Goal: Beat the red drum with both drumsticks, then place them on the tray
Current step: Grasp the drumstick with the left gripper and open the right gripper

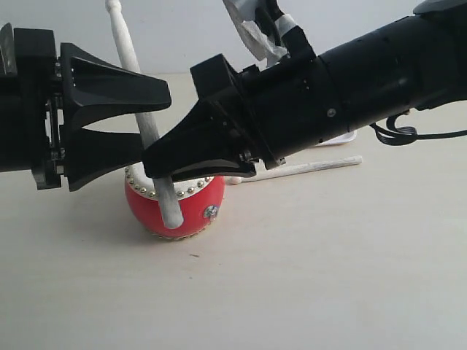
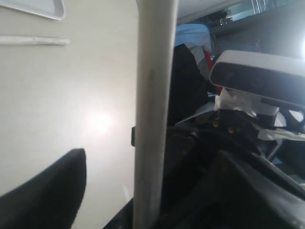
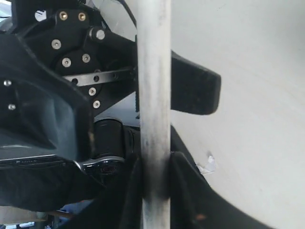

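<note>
The red drum (image 1: pixel 191 210) stands on the table, its top mostly hidden by my grippers. One pale drumstick (image 1: pixel 149 127) slants steeply down in front of the drum, bead end up. My right gripper (image 1: pixel 169 170) is shut on its lower part, and the wrist view shows both fingers (image 3: pixel 183 186) clamped on the shaft (image 3: pixel 153 95). My left gripper (image 1: pixel 152 120) is open with the stick passing between its spread fingers (image 2: pixel 47 191). The other drumstick (image 1: pixel 310 168) lies flat on the table behind the drum. Only slivers of the white tray (image 2: pixel 38 7) show.
The right arm (image 1: pixel 365 80) crosses above the table's right half and hides most of the tray. The left gripper's fingertips sit close against the right gripper. Bare table lies in front of the drum.
</note>
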`<action>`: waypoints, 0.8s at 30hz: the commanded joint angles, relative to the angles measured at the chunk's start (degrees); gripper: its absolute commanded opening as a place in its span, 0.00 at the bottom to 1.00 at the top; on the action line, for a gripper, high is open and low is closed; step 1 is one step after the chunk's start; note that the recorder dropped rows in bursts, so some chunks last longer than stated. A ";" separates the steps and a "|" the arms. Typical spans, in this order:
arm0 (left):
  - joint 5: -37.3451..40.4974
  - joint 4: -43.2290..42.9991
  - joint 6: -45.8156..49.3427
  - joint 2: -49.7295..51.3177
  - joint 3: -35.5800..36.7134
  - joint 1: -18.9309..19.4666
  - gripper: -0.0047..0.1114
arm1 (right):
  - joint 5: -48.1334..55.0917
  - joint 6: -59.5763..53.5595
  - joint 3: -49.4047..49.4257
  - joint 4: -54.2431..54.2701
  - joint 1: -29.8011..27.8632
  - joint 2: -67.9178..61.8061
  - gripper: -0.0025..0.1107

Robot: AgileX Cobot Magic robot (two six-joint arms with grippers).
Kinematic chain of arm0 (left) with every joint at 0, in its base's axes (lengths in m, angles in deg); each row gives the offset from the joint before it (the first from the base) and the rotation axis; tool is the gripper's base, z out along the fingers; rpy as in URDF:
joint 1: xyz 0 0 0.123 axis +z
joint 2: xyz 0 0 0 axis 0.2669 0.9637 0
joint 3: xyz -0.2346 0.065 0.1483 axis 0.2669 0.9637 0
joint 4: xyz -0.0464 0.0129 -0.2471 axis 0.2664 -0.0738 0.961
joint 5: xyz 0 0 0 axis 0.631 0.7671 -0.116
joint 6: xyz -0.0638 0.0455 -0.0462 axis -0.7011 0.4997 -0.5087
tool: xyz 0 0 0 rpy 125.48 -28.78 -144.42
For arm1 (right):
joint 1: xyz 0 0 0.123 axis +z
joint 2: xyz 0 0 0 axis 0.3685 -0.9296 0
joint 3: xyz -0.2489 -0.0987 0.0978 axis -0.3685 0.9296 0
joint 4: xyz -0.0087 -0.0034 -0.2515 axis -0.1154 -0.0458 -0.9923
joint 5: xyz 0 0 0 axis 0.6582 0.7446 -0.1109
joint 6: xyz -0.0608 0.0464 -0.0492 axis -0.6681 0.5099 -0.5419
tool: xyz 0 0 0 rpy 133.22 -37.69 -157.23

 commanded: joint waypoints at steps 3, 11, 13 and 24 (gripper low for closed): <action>0.71 -0.70 0.31 -0.04 0.21 0.08 0.65 | -0.82 1.88 0.24 1.17 0.15 0.52 0.02; 1.22 -0.50 0.15 -0.04 0.21 0.08 0.65 | -3.48 3.14 0.24 1.17 3.20 0.40 0.02; 1.83 -0.50 0.15 -0.04 0.21 0.08 0.65 | -5.60 3.14 0.24 1.17 3.85 0.40 0.02; 3.21 -0.50 0.15 -0.04 0.21 0.08 0.61 | -6.54 4.43 0.24 0.93 4.14 0.40 0.02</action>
